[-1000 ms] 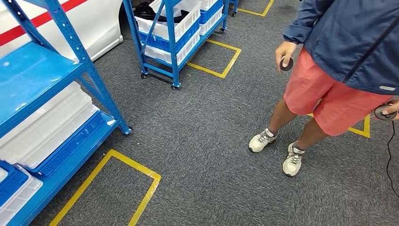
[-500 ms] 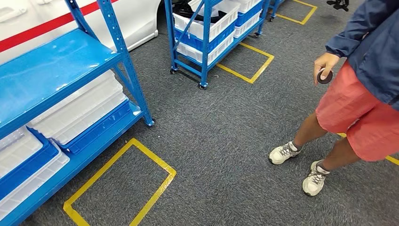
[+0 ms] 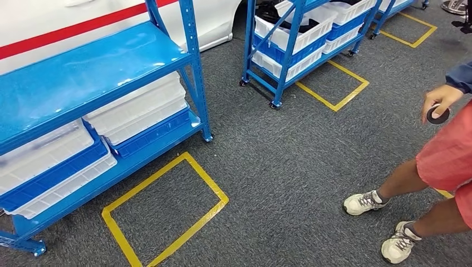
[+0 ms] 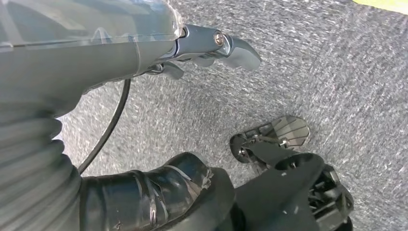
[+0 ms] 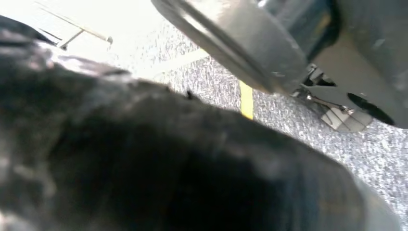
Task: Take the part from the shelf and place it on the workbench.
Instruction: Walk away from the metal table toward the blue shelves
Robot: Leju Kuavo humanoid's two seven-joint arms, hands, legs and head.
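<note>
One big blue shelf [image 3: 100, 61] takes the left of the head view, top deck bare and shiny. Grey carpet floor [image 3: 289, 167] runs out in front of the shelf. A white panel with a red stripe [image 3: 83, 16] stands behind the shelf. A wheeled blue rack [image 3: 289, 55] with white and blue bins sits beyond the shelf's far end, apart from it. A person [image 3: 445, 161] in red shorts and white sneakers [image 3: 364, 201] stands well apart from the shelf, across the carpet. Stacked white trays [image 3: 139, 108] and a blue tray [image 3: 150, 130] lie on the shelf's lower deck; what they hold is hidden, so the part can't be picked out. A yellow tape rectangle [image 3: 167, 206] is on the floor just in front of the shelf.

The left hand [image 4: 207, 45] hangs over the carpet with nothing in it, thumb standing out from the fingers. The right hand [image 5: 159, 163] is a dark blur up close, so I cannot tell its grip.

The person's hand [image 3: 437, 100] holds a small dark round object [image 3: 438, 115].
</note>
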